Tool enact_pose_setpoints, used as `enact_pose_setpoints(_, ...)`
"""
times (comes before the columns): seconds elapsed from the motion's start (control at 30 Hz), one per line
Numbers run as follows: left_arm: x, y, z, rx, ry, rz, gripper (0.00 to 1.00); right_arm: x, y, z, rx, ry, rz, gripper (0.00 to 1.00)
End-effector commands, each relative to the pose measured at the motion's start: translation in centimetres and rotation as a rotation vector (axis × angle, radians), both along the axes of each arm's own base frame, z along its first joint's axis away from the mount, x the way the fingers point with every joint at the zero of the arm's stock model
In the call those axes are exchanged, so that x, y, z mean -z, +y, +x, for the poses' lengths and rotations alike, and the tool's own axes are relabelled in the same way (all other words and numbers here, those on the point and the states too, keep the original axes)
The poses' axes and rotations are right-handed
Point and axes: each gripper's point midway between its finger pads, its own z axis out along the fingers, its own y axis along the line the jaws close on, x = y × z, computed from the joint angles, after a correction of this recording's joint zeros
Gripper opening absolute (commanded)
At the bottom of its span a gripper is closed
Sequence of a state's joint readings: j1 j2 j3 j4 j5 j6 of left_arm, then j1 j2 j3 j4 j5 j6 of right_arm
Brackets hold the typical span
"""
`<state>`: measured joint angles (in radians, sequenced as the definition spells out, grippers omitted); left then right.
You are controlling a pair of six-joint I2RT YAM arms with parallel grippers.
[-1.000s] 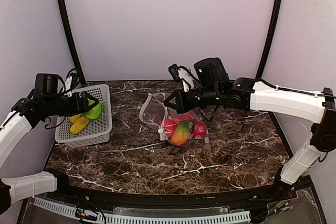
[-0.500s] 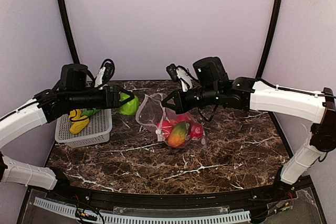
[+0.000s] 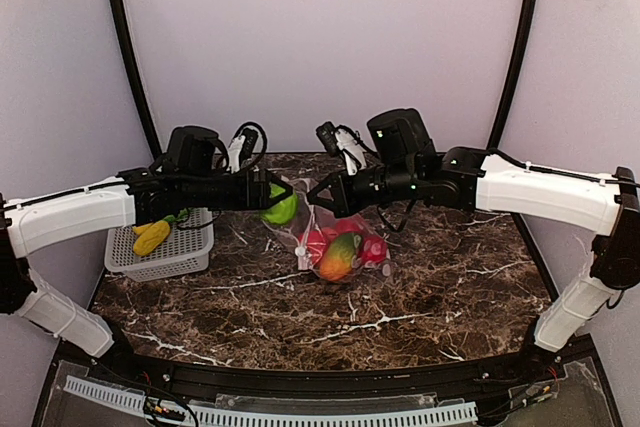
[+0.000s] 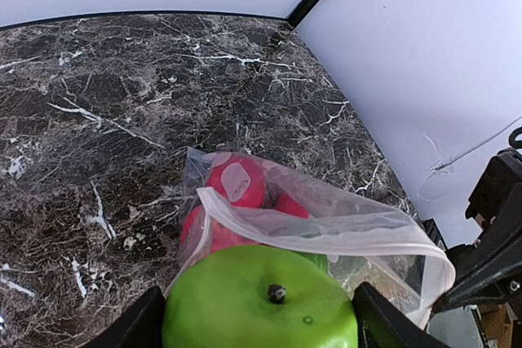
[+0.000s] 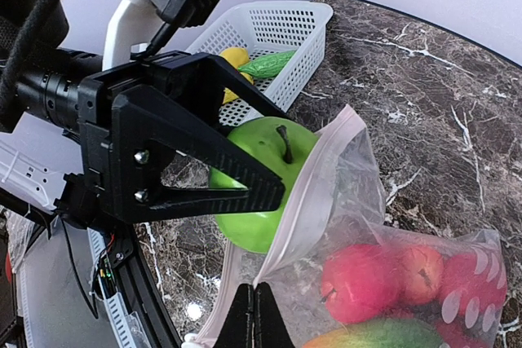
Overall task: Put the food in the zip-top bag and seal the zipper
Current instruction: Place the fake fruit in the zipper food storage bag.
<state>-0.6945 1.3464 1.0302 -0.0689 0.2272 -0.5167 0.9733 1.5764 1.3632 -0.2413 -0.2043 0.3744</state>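
table: one dark marble top point(image 3: 430, 297), everything sits on it
arms: two, both reaching in so that their tips nearly meet over the middle
zip-top bag: one point(image 5: 359, 193), clear with white dots. It hangs just under my right gripper, and its mouth gapes toward the left one
basket: one white mesh basket point(image 3: 188, 247), well behind my left gripper, back along that arm
left gripper: point(image 3: 278, 199) fingers spread wide around the green apple, one on each side of it
right gripper: point(image 5: 253, 306) fingers pinched tight together on the bag's pink-edged rim, holding that side of the mouth up
green apple: one point(image 5: 259, 170), between the left fingers with its stem pointing up. It's right at the bag mouth, just beside the pink edge, and I can't tell if it touches the plastic
food in the bag: four pieces that I can count, all below the right fingertips. Three are red point(image 5: 359, 283) and one is an orange-green mango-looking piece point(image 3: 338, 255)
food in the basket: I can make out three, two yellow point(image 3: 151, 238) and one green point(image 5: 265, 64). The left arm covers part of the basket, so I can't vouch for that count
zipper: one thin pink strip point(image 4: 326, 234) around the mouth, unsealed, its two sides well apart just ahead of the apple
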Motion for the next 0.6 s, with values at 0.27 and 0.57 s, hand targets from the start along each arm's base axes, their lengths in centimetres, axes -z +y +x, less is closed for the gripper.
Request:
enact_pose_setpoints(0.27, 0.1, -4.1, 0.8, 0.047, -0.027, 0.001, 0.72, -1.6, 0.7, 0.0, -0.010, -0.040, 0.034, 0.00)
enact_pose_setpoints(0.57, 1.5, -5.6, 0.8, 0.036, -0.005, 0.024, 0.75, -1.5, 0.6, 0.1, -0.004, -0.041, 0.030, 0.00)
